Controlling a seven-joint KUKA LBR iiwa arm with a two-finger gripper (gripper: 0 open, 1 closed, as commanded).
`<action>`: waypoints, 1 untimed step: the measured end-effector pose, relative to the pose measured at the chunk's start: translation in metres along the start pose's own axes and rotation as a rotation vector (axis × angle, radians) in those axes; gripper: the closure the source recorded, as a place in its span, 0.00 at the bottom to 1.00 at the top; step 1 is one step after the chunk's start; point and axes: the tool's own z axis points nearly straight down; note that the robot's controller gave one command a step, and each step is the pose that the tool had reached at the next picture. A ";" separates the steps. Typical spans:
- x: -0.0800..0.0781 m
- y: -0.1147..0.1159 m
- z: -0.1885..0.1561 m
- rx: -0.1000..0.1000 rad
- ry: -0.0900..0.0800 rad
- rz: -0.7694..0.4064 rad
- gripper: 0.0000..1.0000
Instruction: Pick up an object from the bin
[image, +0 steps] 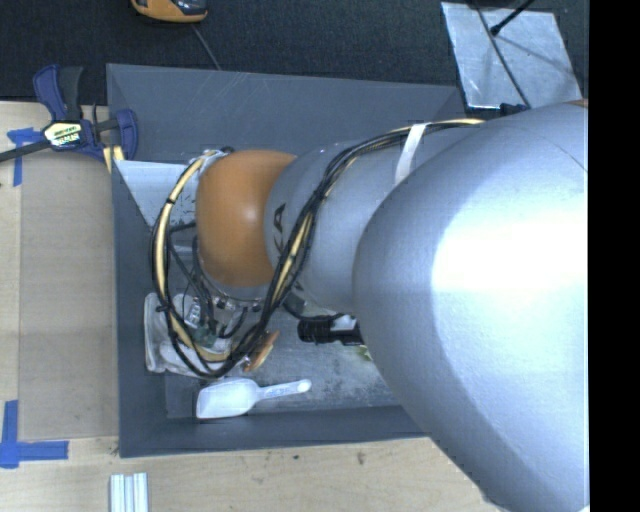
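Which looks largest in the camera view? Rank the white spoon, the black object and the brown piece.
1. White spoon, clearly largest.
2. Black object, partly hidden under the arm, so its rank is unsure.
3. Brown piece, smallest as seen, partly behind cables.

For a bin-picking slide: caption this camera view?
The arm reaches across the grey bin, its gripper by the wall at the view's left, with a white plastic scoop lying nearby.

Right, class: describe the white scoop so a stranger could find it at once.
Find the grey bin, then the arm's orange cover. Below it, near the bin's lower wall, lies the white scoop: spoon-shaped, unlike the small black thing nearby.
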 end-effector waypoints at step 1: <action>0.001 -0.001 -0.011 0.005 0.004 0.000 1.00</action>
